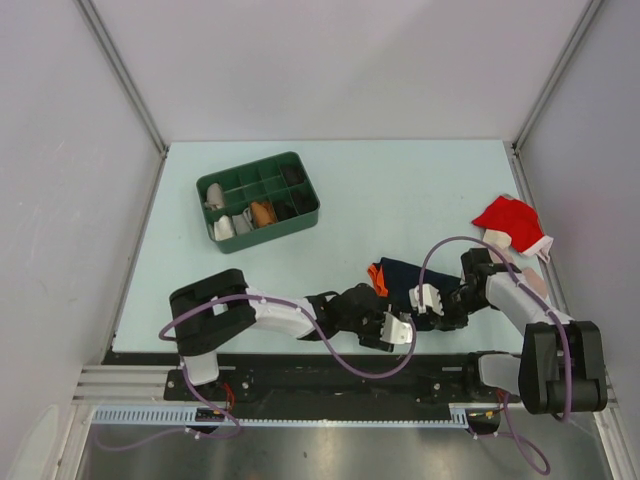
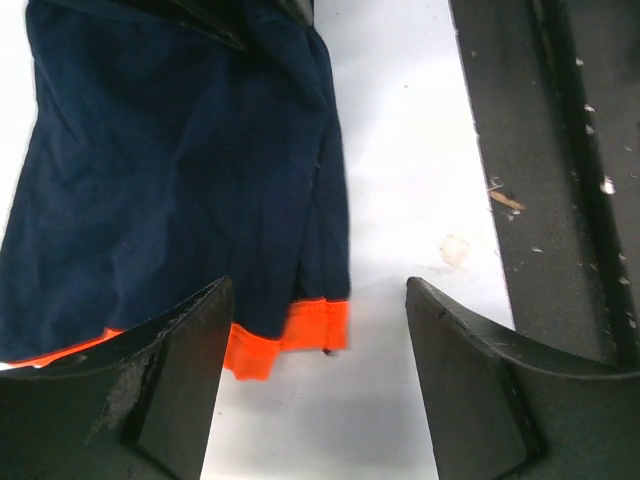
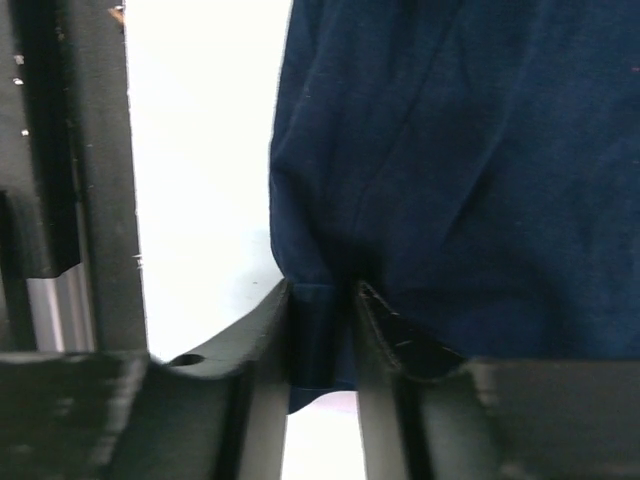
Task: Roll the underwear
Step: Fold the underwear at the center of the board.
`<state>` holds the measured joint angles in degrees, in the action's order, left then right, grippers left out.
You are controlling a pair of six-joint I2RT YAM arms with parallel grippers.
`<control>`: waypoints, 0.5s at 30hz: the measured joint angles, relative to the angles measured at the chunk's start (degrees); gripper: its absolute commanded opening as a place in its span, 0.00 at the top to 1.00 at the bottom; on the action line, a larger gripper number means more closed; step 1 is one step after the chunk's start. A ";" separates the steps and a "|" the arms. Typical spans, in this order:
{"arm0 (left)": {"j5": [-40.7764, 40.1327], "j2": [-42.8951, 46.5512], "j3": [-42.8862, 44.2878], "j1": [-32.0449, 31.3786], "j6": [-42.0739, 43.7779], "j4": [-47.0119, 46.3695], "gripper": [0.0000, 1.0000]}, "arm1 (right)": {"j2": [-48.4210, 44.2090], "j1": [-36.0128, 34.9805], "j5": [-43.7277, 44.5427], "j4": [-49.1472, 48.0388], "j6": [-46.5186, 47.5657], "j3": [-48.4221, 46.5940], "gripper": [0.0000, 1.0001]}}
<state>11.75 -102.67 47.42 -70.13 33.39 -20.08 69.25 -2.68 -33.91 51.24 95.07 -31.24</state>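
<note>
Right gripper (image 3: pixel 320 300): closed on a fold of navy fabric at the near edge of the underwear (image 1: pixel 405 272), with cloth pinched between both fingers. Judged purpose: to anchor or lift that edge so that a roll can start from the near side.

Left gripper (image 2: pixel 318 290): open, jaws spread wide and holding nothing. It sits low at the orange hem (image 2: pixel 290 335), which lies just ahead of the gap. Judged purpose: placed to take the hem end.

The underwear lies partly folded on the worktop (image 1: pixel 400 190), close to the near edge and right of centre.

Edges and room: the black rail (image 2: pixel 560 150) along the near edge runs just beside both grippers, so there is little room to draw back. Bare surface extends toward the far edge. The green tray (image 1: pixel 300 215) stands well apart toward the far left corner. The red cloth (image 1: pixel 505 218) lies near the right edge, clear of the garment.
</note>
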 measured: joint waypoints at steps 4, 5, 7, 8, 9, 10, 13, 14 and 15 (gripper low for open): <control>-1.70 -1.31 1.51 -0.26 0.68 -0.37 0.29 | 1.20 0.24 -0.31 -0.46 0.09 -0.57 0.78; -2.40 -1.62 1.86 -0.26 0.76 -0.39 0.29 | 1.38 0.28 -0.37 -0.46 0.13 -0.70 0.79; -3.80 -2.21 2.34 -0.26 1.11 -0.87 0.36 | 1.44 0.42 -0.50 -0.50 0.22 -0.72 0.80; -4.42 -2.45 2.54 -0.26 1.20 -1.05 0.39 | 1.44 0.46 -0.59 -0.55 0.37 -0.72 0.81; -4.87 -2.67 2.64 -0.26 1.22 -1.03 0.47 | 1.42 0.55 -0.63 -0.52 0.46 -0.72 0.81; -5.31 -2.93 2.80 -0.26 1.31 -1.18 0.51 | 1.44 0.61 -0.72 -0.46 0.59 -0.72 0.82; -5.81 -3.61 3.17 -0.26 1.55 -0.92 0.69 | 1.60 1.27 -1.38 0.39 0.98 -0.83 0.83; -5.84 -3.74 3.30 -0.28 1.62 -0.55 0.74 | 1.86 1.51 -1.60 1.22 1.05 -1.03 0.84; -5.86 -3.89 3.39 -0.28 1.57 -0.26 0.84 | 2.19 1.75 -1.77 2.08 1.09 -1.16 0.84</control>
<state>5.89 -106.56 50.81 -70.41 34.96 -20.34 71.44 -0.93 -35.68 53.32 96.16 -32.40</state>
